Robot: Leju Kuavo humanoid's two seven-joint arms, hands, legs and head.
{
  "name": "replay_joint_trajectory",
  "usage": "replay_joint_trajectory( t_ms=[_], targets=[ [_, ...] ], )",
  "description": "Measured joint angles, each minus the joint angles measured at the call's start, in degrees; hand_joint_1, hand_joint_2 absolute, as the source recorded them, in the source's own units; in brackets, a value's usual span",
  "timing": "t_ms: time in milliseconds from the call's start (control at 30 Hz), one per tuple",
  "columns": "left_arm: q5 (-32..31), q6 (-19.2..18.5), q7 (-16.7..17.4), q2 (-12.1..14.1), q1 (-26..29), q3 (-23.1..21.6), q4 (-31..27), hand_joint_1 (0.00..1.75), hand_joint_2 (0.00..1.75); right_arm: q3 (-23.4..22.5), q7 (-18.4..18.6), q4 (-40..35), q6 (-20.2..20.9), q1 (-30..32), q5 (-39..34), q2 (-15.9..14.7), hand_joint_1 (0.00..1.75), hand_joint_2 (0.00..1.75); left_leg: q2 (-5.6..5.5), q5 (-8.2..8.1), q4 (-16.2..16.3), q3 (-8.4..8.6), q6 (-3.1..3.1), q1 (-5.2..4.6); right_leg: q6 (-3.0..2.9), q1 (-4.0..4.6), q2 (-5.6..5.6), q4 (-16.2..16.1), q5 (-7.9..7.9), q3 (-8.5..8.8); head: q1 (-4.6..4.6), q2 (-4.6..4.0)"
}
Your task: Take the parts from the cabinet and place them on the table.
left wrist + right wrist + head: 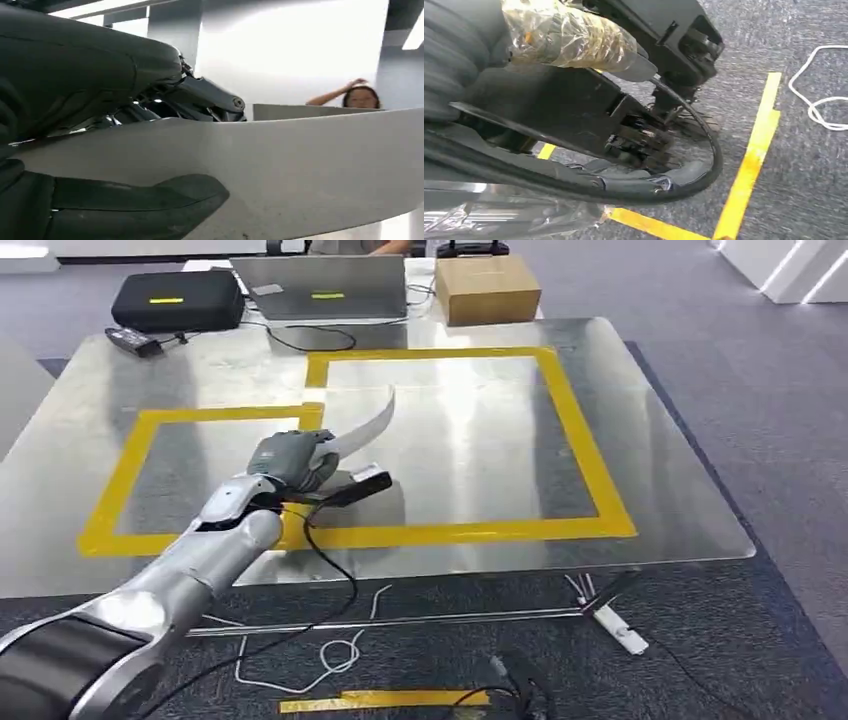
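The fingers (pixel 150 200) of the left hand (pixel 292 462) are clamped on the part (pixel 362 430), held over the counter (pixel 470 455); its long axis runs forward-right, away from the fingers. The right hand (pixel 574 75) hangs floorward, its grip indeterminable.

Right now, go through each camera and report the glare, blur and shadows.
Head view: the metal table throws back soft ceiling glare, and the left hand with its white part casts a dim shadow. Left wrist view: bright backlight leaves the hand dark; the part is close and soft. Right wrist view: even light, with the near dark parts blurred.
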Motion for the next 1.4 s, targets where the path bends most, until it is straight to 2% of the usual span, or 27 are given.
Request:
replay_joint_trajectory(
  t_ms=[33,67,100,133,167,200,233,267,333,533,567,667,733,1400],
  targets=[
    [0.13,0.15,-0.02,0.2,0.18,0.38,0.27,1.75,1.75,-0.15,0.0,0.02,-0.02,0.1,0.11,0.0,0.0,1.75,-0.03,-0.09,0.1,0.03,0.04,0.0,0.19,-0.01,-0.02,3.0,-0.39,-2.02,0.13,0.0],
    [0.24,0.28,-0.02,0.48,0.43,0.74,0.57,1.75,1.75,-0.22,0.02,0.02,-0.04,0.13,0.24,0.0,0.0,1.75,-0.06,-0.26,0.12,0.16,-0.02,0.02,0.34,-0.06,-0.04,3.24,0.68,-2.86,0.07,0.0],
    [0.31,0.5,-0.02,0.75,0.59,1.1,0.86,1.75,1.75,-0.24,0.07,0.0,-0.07,0.1,0.37,-0.02,0.0,1.75,-0.08,-0.47,0.17,0.35,-0.16,0.03,0.41,-0.15,-0.1,0.84,3.02,-2.26,0.09,0.0],
    [0.33,0.85,-0.02,0.99,0.63,1.53,1.12,1.75,1.75,-0.33,0.07,0.0,-0.09,0.07,0.53,-0.04,0.0,1.75,-0.09,-0.75,0.34,0.57,-0.38,0.1,0.39,-0.23,-0.18,-3.43,5.93,-0.64,0.07,0.0],
    [0.42,1.22,-0.09,1.18,0.58,1.99,1.34,1.75,1.75,-0.48,0.09,0.0,-0.11,0.05,0.64,-0.09,0.0,1.75,-0.09,-1.15,0.61,0.8,-0.64,0.17,0.45,-0.29,-0.41,-8.95,9.02,1.71,0.07,0.0],
    [0.46,1.55,-0.18,1.34,0.53,2.28,1.53,1.75,1.75,-0.64,0.09,0.0,-0.11,0.08,0.68,-0.09,0.0,1.75,-0.08,-1.53,0.78,0.89,-1.03,0.14,0.42,-0.31,-0.68,-12.21,9.5,3.19,0.09,0.0],
    [0.48,2.08,-0.33,1.6,0.38,2.67,1.73,1.75,1.75,-0.66,0.09,0.0,-0.09,-0.01,0.74,-0.09,0.0,1.75,-0.17,-1.73,1.22,0.58,-1.37,-0.29,0.1,-0.08,-0.52,-13.49,8.76,4.59,0.26,0.0],
    [0.48,2.25,-0.42,1.77,0.4,3.02,1.97,1.75,1.75,-0.7,0.18,0.0,-0.11,-0.02,0.77,-0.09,0.0,1.75,-0.17,-1.62,1.03,0.51,-1.51,-0.33,-0.46,-0.17,-0.49,-13.36,8.67,4.49,0.04,0.02],
    [0.44,2.54,-0.5,2.43,0.46,3.48,2.41,1.75,1.75,-0.74,0.13,0.0,-0.13,0.13,0.79,-0.09,0.0,1.75,-0.13,-1.58,1.04,0.64,-0.63,-0.35,-0.39,-0.21,-0.31,-13.72,8.89,4.53,-0.17,0.0],
    [0.24,2.71,-0.55,2.97,0.43,4.18,3.3,1.75,1.75,-1.05,0.07,0.0,-0.15,0.08,0.92,-0.09,0.0,1.75,0.04,-1.48,0.37,1.01,-0.72,-0.28,-1.17,0.06,-0.05,-13.7,8.63,4.52,-0.15,0.0],
    [0.16,2.73,-0.55,3.02,0.43,4.33,3.46,1.75,1.75,-1.14,0.07,0.0,-0.15,0.06,0.94,-0.09,0.0,1.75,0.04,-1.46,0.34,1.01,-0.82,-0.24,-1.2,0.1,-0.06,-13.7,8.61,4.52,-0.15,0.0],
    [-0.11,3.06,-0.66,3.28,0.44,4.46,3.74,1.75,1.75,-1.2,0.07,0.0,-0.15,0.04,1.09,-0.09,0.0,1.75,0.03,-1.42,0.25,1.01,-1.85,-0.11,-1.25,0.18,-0.09,-13.67,8.61,4.53,-0.13,0.0],
    [-0.28,3.26,-0.72,3.5,0.44,4.59,3.89,1.75,1.75,-1.25,0.07,0.0,-0.17,0.05,1.2,-0.09,0.0,1.75,0.04,-1.39,0.25,1.0,-2.03,-0.11,-1.31,0.18,-0.08,-13.67,8.65,4.54,-0.13,0.0],
    [-1.18,5.29,-1.38,5.47,0.49,5.01,4.99,1.75,1.75,-2.03,-0.02,0.0,-0.15,0.06,1.44,-0.09,0.0,1.75,0.02,-1.42,0.47,0.98,-2.0,-0.36,-1.22,-0.05,-0.18,-13.77,8.76,4.76,-0.11,0.0]
  ],
)
